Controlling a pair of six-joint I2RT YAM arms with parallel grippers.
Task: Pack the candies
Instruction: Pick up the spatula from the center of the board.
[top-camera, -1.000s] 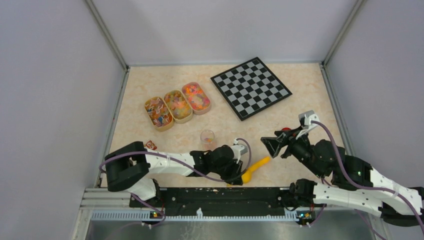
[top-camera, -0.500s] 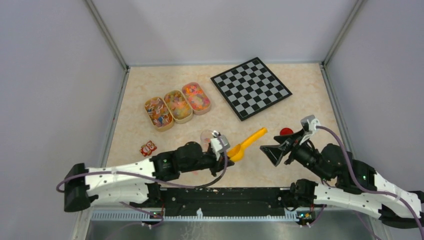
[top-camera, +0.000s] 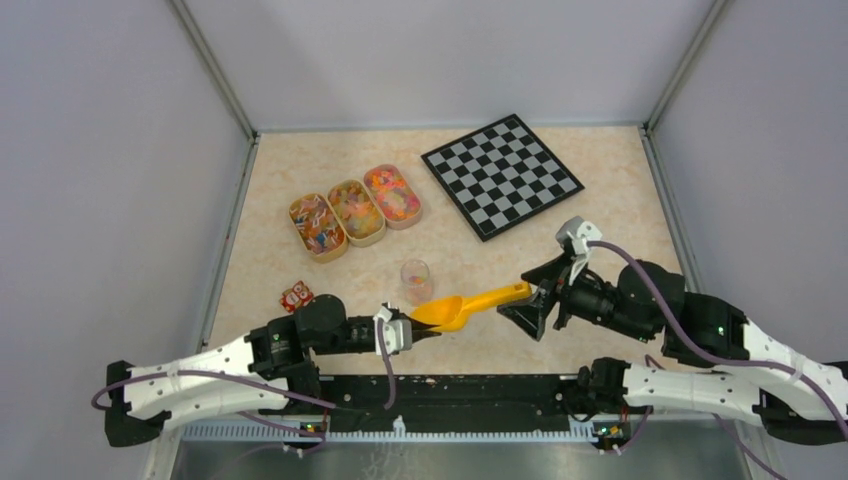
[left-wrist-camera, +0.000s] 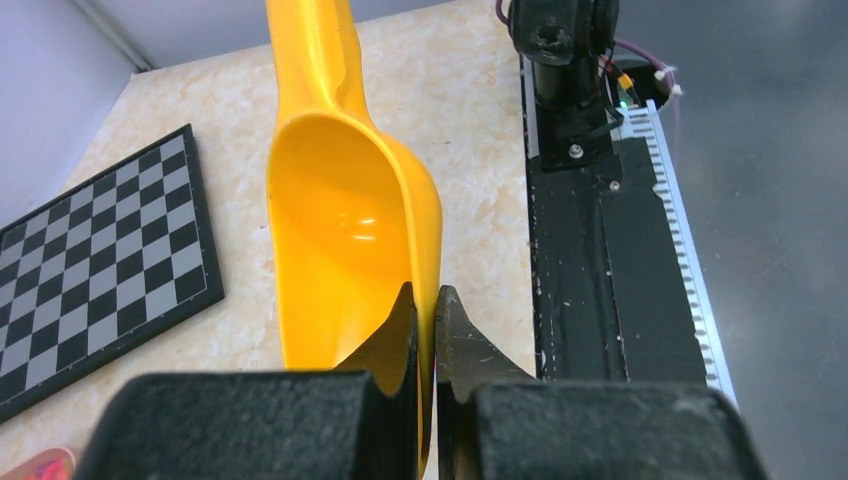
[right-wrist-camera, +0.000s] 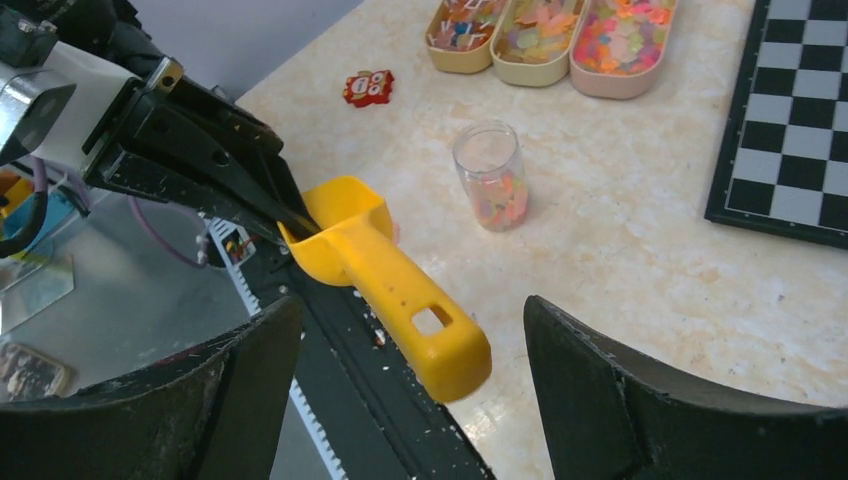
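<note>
The candies fill three oval trays (top-camera: 356, 212) at back left, seen also in the right wrist view as trays (right-wrist-camera: 535, 30). A few candies (right-wrist-camera: 497, 200) lie in the small clear jar (top-camera: 416, 280), which stands open. My left gripper (top-camera: 411, 331) (left-wrist-camera: 425, 296) is shut on the bowl rim of the yellow scoop (top-camera: 470, 303) (left-wrist-camera: 340, 220), held above the table with an empty bowl. The scoop's handle (right-wrist-camera: 440, 345) points at my right gripper (top-camera: 528, 296) (right-wrist-camera: 412, 302), which is open, its fingers either side of the handle's end without touching it.
A chessboard (top-camera: 502, 175) lies at back right. A small red-and-white item (top-camera: 296, 296) sits left of the jar. The black base rail (top-camera: 440, 392) runs along the near edge, right under the scoop.
The left arm has drawn back left and turned the scoop so its handle points right. The right gripper opened wider and moved left around the handle's end, covering the red lid.
</note>
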